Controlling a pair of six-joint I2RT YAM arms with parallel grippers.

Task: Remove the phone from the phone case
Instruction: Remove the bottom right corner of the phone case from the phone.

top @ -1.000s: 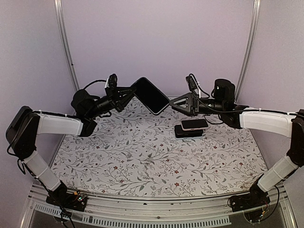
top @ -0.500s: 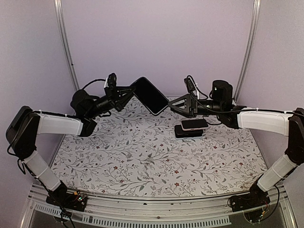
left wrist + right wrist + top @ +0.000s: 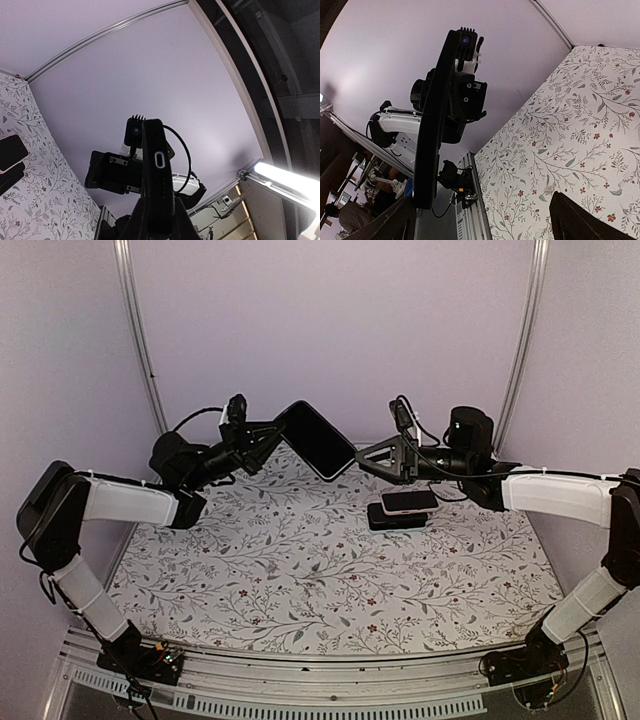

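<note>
Barely moved: left pincer (image 3: 274, 434) clamps phone (image 3: 318, 440) aloft; right pincer (image 3: 364, 457) wide.

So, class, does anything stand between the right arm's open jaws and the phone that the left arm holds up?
Nothing visible does. The left gripper holds the phone in the air, and the right gripper is open close by its lower corner. The other phone lies on the table below, out of the way.
</note>
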